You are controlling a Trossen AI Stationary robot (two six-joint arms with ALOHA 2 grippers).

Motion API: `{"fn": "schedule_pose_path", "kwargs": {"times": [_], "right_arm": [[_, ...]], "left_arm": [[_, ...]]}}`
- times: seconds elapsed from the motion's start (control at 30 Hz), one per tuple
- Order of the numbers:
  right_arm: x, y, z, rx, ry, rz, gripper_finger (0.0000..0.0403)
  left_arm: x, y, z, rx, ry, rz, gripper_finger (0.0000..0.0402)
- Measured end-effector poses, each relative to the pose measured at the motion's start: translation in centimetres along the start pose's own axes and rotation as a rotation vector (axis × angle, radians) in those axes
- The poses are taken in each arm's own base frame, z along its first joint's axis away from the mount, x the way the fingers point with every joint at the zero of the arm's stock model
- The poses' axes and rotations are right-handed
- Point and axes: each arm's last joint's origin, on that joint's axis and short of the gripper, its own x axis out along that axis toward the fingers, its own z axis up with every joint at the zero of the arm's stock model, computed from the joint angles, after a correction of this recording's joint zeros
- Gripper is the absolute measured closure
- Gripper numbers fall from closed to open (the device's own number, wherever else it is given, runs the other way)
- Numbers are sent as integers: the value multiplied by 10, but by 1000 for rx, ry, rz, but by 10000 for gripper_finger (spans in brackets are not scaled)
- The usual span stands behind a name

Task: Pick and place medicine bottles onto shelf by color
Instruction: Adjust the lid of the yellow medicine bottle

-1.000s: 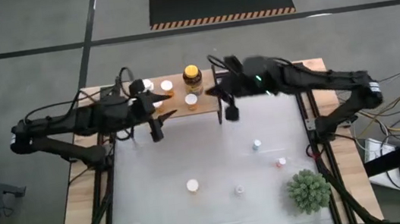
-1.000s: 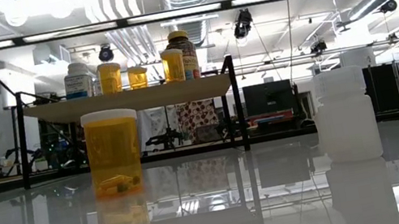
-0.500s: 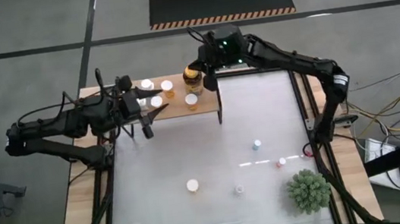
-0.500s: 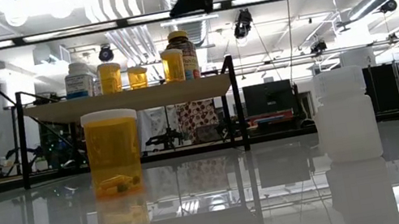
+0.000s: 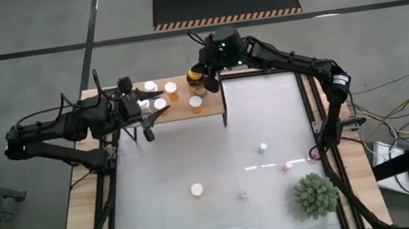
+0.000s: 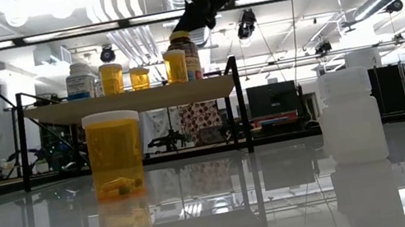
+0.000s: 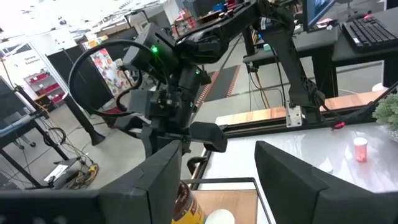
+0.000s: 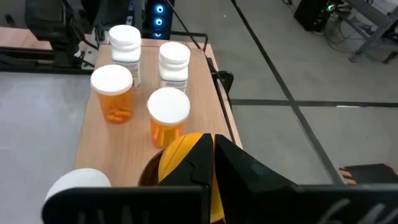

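R hand [image 5: 210,78] is up over the shelf [image 5: 182,109] at the bench's back edge, fingers together, just above the yellow-capped amber jar [image 5: 196,76]. L hand [image 5: 144,115] hangs by the shelf's front edge, fingers apart, empty. Orange bottle [image 5: 196,189] and white bottle [image 5: 262,148] still on the bench [image 5: 216,207].

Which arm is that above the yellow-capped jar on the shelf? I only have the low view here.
Observer: The right one. In the high view the right gripper hangs right by the yellow-capped jar, at one end of the shelf.
Operator: Is it gripping the jar?
Observer: No. The right wrist view shows its fingers shut, above the cap.
Operator: And the left arm?
Observer: The left gripper is at the shelf's front edge near the other end, fingers open and empty.
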Motion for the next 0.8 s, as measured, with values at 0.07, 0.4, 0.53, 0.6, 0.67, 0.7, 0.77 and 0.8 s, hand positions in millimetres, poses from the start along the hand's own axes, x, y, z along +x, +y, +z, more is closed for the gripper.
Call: {"fn": "schedule_pose_path", "kwargs": {"times": [0.07, 0.4, 0.53, 0.6, 0.67, 0.7, 0.77, 0.8], "right_arm": [[0, -1, -1, -2, 4, -9, 394], [-1, -9, -4, -47, 55, -133, 394], [-2, -11, -5, -70, 80, -184, 394], [-3, -13, -6, -83, 93, -206, 394], [-3, -15, -7, -89, 101, -221, 394], [-4, -16, -7, -92, 104, -224, 394], [-5, -17, -8, -91, 108, -226, 394], [-5, -18, -8, -90, 110, -225, 394]], "left_arm": [[0, 0, 0, 1, 1, 0, 215], [0, 0, 0, 0, -1, 0, 215], [0, 0, 0, 0, 0, 0, 215], [0, 0, 0, 0, 0, 0, 215], [0, 0, 0, 0, 0, 0, 215], [0, 0, 0, 0, 0, 0, 215], [0, 0, 0, 0, 0, 0, 215], [0, 0, 0, 0, 0, -1, 215]]}}
